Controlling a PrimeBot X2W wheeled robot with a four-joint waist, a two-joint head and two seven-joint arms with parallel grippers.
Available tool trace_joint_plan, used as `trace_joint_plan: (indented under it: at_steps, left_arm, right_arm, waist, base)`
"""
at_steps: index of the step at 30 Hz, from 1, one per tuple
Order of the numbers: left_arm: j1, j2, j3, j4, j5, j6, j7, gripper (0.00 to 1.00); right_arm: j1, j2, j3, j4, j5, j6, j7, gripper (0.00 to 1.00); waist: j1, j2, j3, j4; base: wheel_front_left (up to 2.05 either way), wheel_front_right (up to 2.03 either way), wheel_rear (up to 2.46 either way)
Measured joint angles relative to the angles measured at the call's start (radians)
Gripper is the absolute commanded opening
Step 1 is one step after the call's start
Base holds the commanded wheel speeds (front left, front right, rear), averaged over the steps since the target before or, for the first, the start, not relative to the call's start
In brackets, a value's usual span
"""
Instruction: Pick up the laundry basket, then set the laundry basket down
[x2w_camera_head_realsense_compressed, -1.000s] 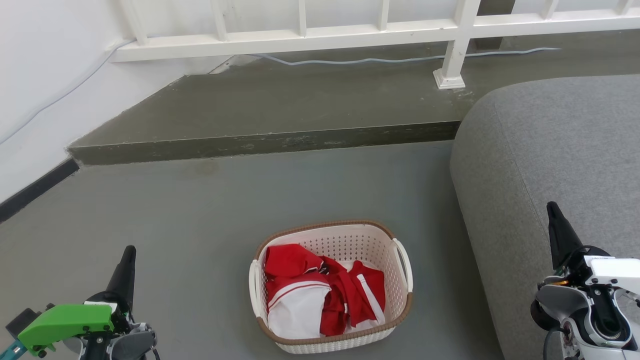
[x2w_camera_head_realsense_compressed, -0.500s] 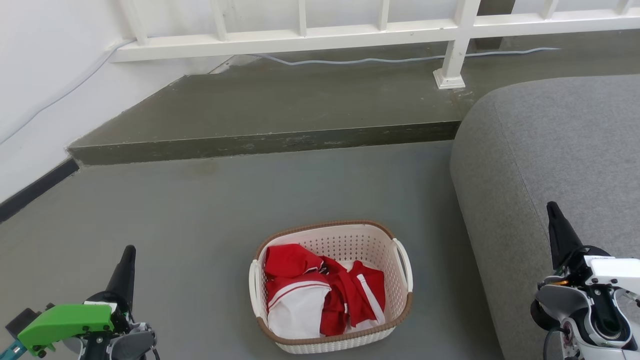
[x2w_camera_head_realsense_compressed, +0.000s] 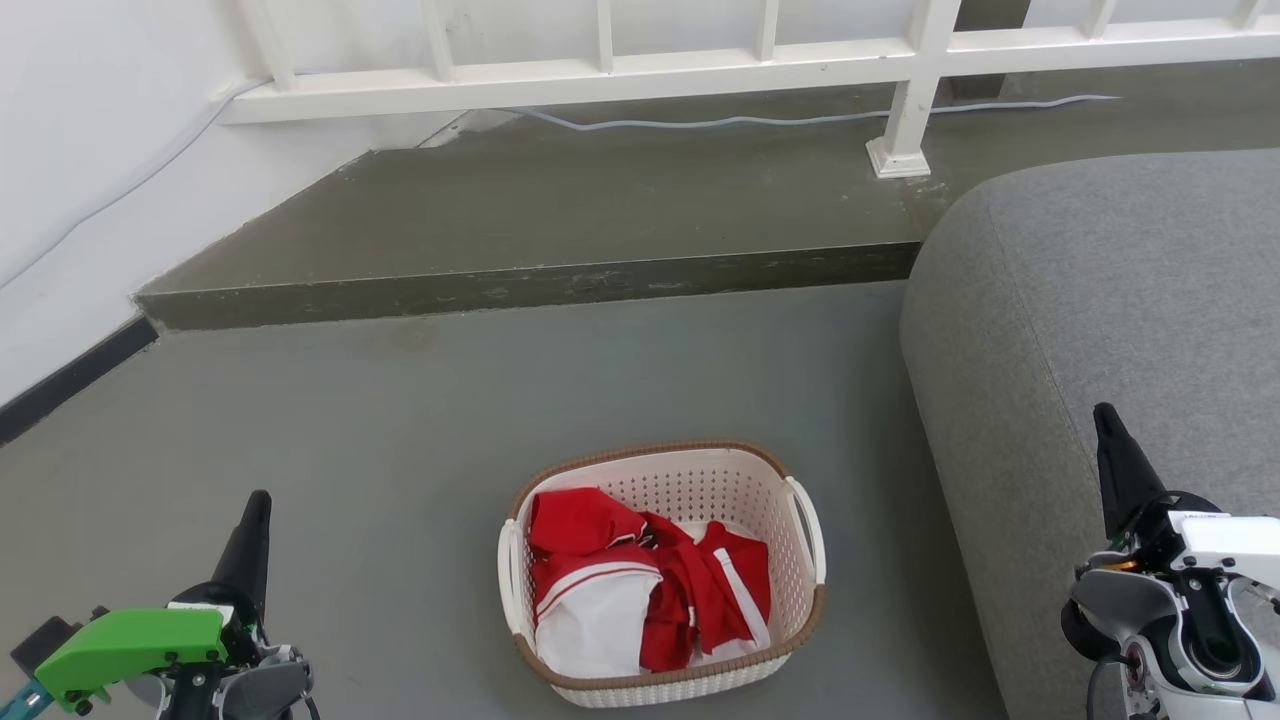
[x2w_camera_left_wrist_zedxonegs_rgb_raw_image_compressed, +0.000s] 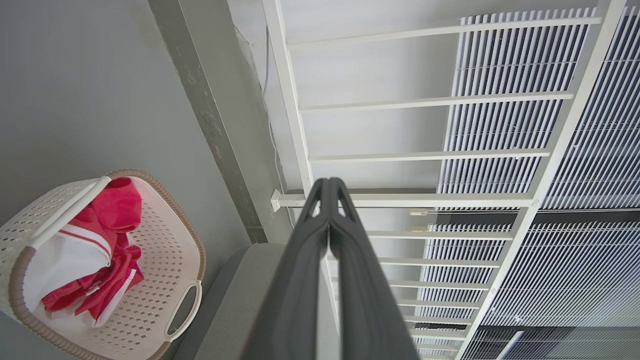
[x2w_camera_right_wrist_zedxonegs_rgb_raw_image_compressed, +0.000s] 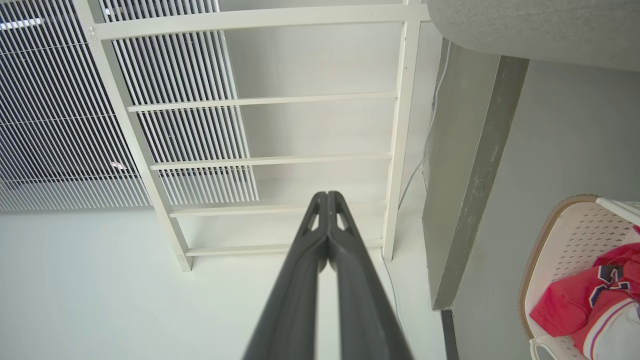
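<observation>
laundry basket (x2w_camera_head_realsense_compressed: 650, 447) sits on the floor (x2w_camera_head_realsense_compressed: 400, 450) just beside the grey sofa (x2w_camera_head_realsense_compressed: 1100, 280), clothes (x2w_camera_head_realsense_compressed: 620, 590) inside. left claw (x2w_camera_head_realsense_compressed: 258, 500) and right claw (x2w_camera_head_realsense_compressed: 1104, 414) are both clenched, well apart from it — reaching the handles (x2w_camera_head_realsense_compressed: 812, 530) unopened, i judge, would shove or tip it.

The grey floor (x2w_camera_head_realsense_compressed: 380, 430) is bare on the left side and the far side of the laundry basket (x2w_camera_head_realsense_compressed: 690, 478), so the left claw (x2w_camera_head_realsense_compressed: 258, 500) has lots of room to come in there. On the right, where the right claw (x2w_camera_head_realsense_compressed: 1101, 412) is, the big grey sofa (x2w_camera_head_realsense_compressed: 1120, 300) stands near the basket with just a thin strip of floor between. Red and white clothes (x2w_camera_head_realsense_compressed: 640, 590) fill much of the basket, and a low step (x2w_camera_head_realsense_compressed: 520, 285) and a white railing (x2w_camera_head_realsense_compressed: 600, 75) stand well behind.
</observation>
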Motion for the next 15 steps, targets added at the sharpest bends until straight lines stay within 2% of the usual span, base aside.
trace_joint_plan:
  at_steps: [15]
  left_arm:
    - [0.000,-0.001,0.001,-0.001,0.000,0.000,0.001,0.00]
  right_arm:
    - [0.000,0.000,0.000,0.000,0.000,0.000,0.000,0.00]
  waist:
    - [0.0000,0.0000,0.000,0.000]
  base:
    - [0.00,0.00,0.00]
